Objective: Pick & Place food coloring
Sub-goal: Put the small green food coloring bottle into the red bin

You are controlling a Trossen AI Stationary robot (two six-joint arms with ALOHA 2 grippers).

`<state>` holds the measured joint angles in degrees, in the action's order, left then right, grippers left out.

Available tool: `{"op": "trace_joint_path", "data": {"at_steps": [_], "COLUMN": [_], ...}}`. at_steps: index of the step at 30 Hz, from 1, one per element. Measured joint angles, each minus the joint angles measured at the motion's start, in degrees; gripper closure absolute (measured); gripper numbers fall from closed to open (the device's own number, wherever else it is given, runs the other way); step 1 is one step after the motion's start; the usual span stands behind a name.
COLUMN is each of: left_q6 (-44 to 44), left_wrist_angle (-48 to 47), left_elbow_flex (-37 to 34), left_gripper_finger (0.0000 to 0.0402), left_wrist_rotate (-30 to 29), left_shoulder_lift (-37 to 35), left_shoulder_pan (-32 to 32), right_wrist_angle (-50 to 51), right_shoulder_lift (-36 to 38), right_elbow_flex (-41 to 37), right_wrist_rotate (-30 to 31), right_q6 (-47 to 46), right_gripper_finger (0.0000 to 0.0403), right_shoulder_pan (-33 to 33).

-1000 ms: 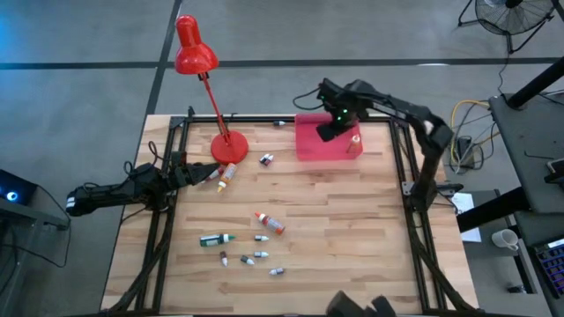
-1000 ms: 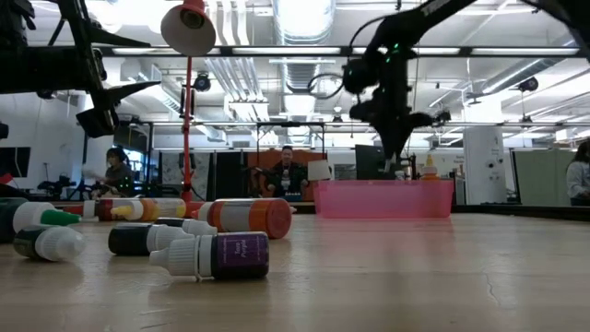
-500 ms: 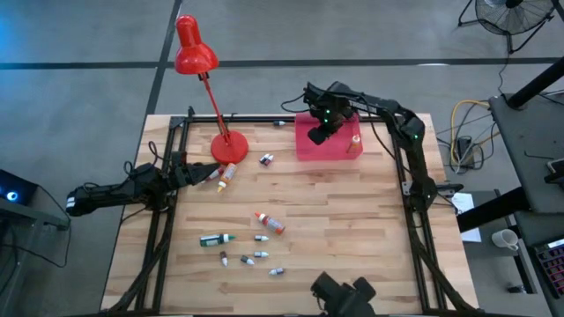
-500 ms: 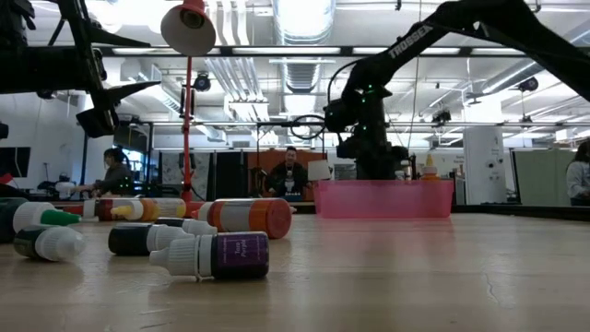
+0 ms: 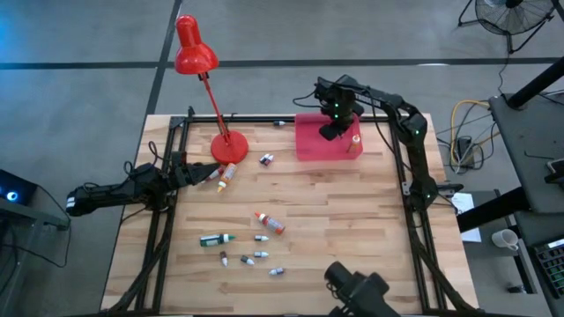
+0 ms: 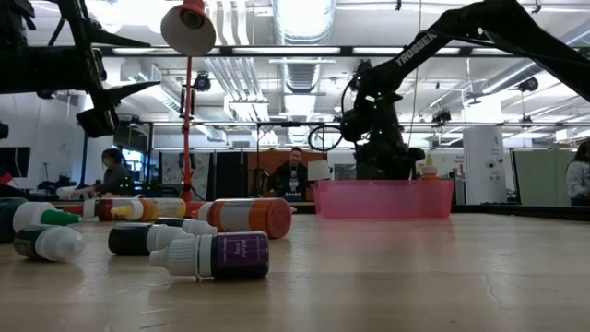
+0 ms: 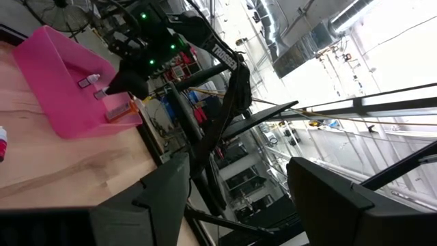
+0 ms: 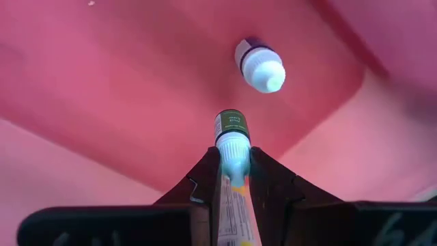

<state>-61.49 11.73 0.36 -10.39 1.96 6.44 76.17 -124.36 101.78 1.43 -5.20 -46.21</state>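
Start at the left of your counter (image 5: pixel 352 220): the left pincer (image 5: pixel 196 174) waits near the edge with its fingers spread, empty, beside the lamp (image 5: pixel 216 106) base and a bottle (image 5: pixel 227 175) lying there. Toward the middle, more food coloring lies loose: a small one (image 5: pixel 266 160) by the lamp base, an orange-red tube (image 5: pixel 270 223), a dark green bottle (image 5: pixel 214 239), and a cluster of tiny whitish ones (image 5: pixel 256 255) near the front. On the right, the right pincer (image 8: pixel 233 171) hangs over the pink tray (image 5: pixel 308 145), pressed together on a small dropper bottle, base pointing down into the tray. One small bottle is already in there, with an orange one (image 5: pixel 354 139) at the tray's right wall. So you are at the placing step. Next, judging from this, lower the bottle a little, part the fingers to drop it clear of its neighbours, then go back across the counter for the next loose one.
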Motion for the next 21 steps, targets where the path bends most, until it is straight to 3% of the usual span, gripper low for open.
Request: {"op": "trace_joint_path", "data": {"at_steps": [15, 21], "left_q6": [0.0, 0.0], "left_wrist_angle": [0.0, 0.0], "left_elbow_flex": [0.0, 0.0], "left_gripper_finger": [0.0182, 0.0182], "left_wrist_rotate": [0.0, 0.0], "left_shoulder_lift": [0.0, 0.0], "left_shoulder_pan": [0.0, 0.0], "right_wrist_angle": [-2.0, -2.1], "right_shoulder_lift": [0.0, 0.1], "right_elbow_flex": [-0.3, -0.3], "right_wrist_rotate": [0.2, 0.2], "right_q6": [10.1, 13.1], "right_gripper_finger": [0.0352, 0.0319], "right_shoulder_pan": [-3.0, -3.0]}}
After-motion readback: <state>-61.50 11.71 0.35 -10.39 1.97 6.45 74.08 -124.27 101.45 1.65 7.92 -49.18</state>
